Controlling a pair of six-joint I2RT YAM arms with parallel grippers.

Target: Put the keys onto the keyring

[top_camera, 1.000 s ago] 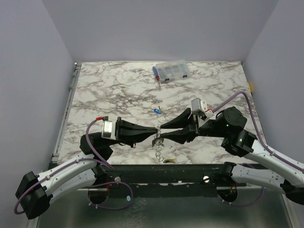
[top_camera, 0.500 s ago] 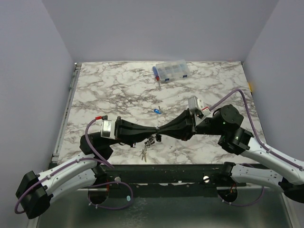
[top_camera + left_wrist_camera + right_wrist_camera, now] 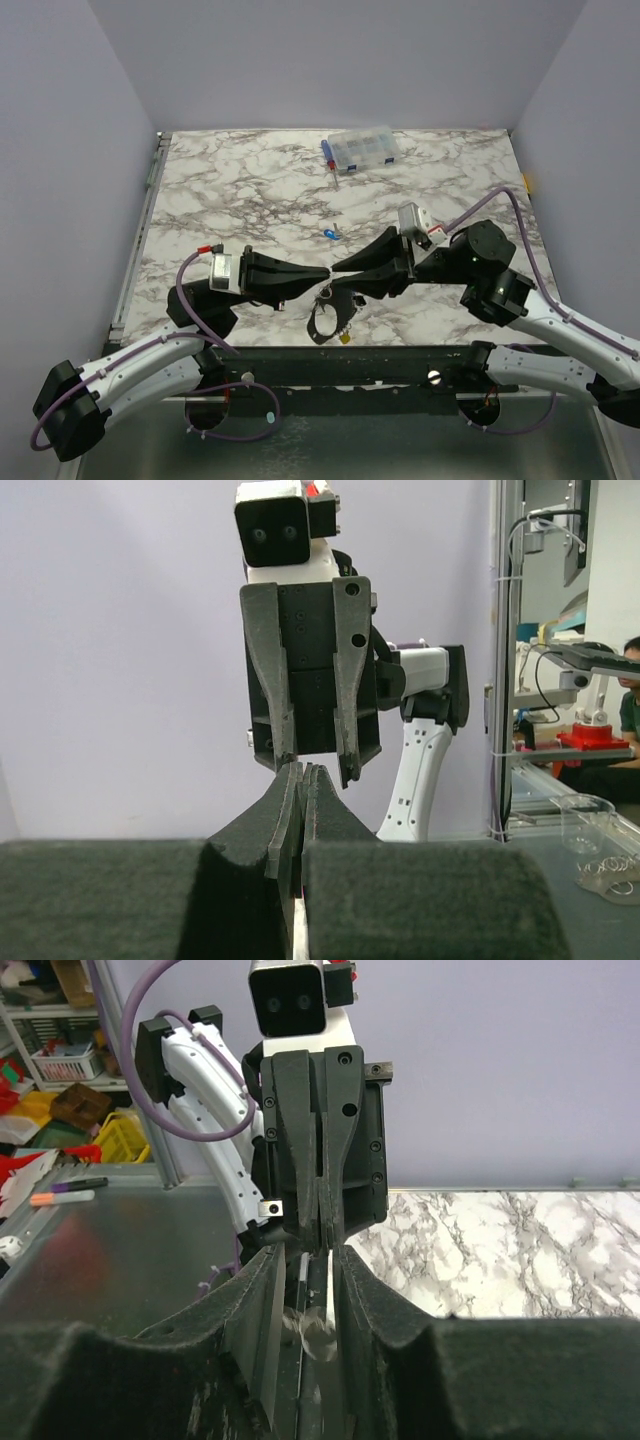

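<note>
The keyring (image 3: 324, 316), a thin dark-looking hoop, hangs just below the two gripper tips near the table's front edge. Small keys cluster at its top, and a yellow key (image 3: 344, 337) dangles at its lower right. My left gripper (image 3: 326, 272) is shut, pinching the keyring's top. My right gripper (image 3: 341, 272) faces it tip to tip, open, its fingers straddling the left tip. In the right wrist view a thin metal strip of the keyring (image 3: 303, 1280) shows in the gap of my right gripper (image 3: 305, 1252). A blue key (image 3: 330, 235) lies on the marble behind the grippers.
A clear compartment box (image 3: 361, 149) with blue parts stands at the back of the marble table (image 3: 230, 190). The table's front edge runs just below the hanging ring. Purple walls close in both sides.
My right gripper closed onto the left tip, then opened and drew back slightly. The keyring, first a narrow dangling bundle, has swung round and now shows as a full hoop.
</note>
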